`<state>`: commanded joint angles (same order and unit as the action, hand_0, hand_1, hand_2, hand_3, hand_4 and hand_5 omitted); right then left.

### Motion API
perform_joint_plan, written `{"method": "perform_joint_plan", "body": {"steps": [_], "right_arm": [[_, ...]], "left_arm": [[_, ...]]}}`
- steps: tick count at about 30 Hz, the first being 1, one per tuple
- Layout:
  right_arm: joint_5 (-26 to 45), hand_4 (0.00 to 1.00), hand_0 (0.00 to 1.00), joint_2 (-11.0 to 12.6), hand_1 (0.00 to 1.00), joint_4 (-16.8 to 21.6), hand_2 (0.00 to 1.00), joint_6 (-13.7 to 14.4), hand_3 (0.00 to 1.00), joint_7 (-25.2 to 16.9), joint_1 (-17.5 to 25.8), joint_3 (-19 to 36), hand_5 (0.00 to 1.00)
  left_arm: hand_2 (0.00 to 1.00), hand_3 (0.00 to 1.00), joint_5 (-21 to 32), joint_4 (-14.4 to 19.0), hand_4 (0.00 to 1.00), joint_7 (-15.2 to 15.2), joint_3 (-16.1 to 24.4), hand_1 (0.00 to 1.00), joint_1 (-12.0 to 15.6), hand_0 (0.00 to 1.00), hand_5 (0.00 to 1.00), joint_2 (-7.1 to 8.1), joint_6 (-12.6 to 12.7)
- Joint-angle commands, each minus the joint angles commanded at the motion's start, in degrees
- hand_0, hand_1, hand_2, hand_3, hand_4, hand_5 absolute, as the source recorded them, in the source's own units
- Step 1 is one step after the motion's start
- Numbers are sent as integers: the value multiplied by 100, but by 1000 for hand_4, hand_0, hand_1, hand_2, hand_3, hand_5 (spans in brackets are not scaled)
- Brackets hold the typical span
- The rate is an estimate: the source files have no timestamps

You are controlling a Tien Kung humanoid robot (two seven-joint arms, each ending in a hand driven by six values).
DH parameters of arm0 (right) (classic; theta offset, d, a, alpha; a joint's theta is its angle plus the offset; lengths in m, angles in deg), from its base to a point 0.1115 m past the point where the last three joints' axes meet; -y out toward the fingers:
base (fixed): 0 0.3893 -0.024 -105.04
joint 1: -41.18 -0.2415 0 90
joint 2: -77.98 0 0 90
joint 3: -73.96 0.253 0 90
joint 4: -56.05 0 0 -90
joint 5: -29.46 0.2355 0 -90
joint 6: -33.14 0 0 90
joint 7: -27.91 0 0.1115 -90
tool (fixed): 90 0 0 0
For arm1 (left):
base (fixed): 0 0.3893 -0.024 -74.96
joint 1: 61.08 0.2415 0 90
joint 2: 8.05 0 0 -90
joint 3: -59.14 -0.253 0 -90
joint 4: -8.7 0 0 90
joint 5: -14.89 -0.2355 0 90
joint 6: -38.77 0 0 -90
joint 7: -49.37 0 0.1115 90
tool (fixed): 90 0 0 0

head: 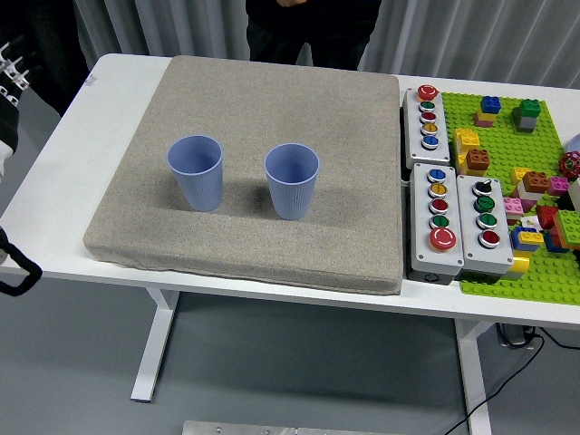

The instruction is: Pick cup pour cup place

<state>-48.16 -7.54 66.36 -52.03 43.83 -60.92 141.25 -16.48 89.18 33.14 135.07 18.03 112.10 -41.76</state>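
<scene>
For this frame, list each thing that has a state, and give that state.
left cup: upright on the mat, open end up, untouched; contents not visible
right cup: upright on the mat, open end up, apart from the left cup, untouched
grey mat: lying flat on the table
left robot hand: at the picture's left edge, off the table, holding nothing visible
button boxes: resting beside the mat, nothing pressing them

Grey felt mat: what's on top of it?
Two ribbed blue plastic cups, left and right, upright and apart on the grey felt mat. Their contents cannot be made out.
</scene>
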Motion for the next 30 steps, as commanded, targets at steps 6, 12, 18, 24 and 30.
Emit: {"method": "perform_joint_plan", "body": {"steps": [6,12,18,24,30], "right_arm": [[-149,2,674,2,633,0,566,-36,572,27,-22,81,140],[-153,2,674,3,633,0,566,-45,572,27,11,68,139],[-198,2,674,-10,633,0,566,-62,572,43,65,49,137],[-177,2,674,-20,633,0,565,-64,572,45,113,0,138],[-171,2,674,-14,634,0,565,-70,571,38,119,-32,139]], "left_arm": [[823,910,-16,90,875,-54,-212,776,323,780,711,-24,81],[820,899,-319,187,873,-122,-424,776,708,784,709,-224,236],[816,897,-442,192,872,-147,-498,775,939,783,694,-416,241],[815,900,-446,168,869,-176,-593,777,1151,785,672,-581,198],[886,975,-775,147,747,-149,-629,812,1152,815,249,-666,-236]]}}
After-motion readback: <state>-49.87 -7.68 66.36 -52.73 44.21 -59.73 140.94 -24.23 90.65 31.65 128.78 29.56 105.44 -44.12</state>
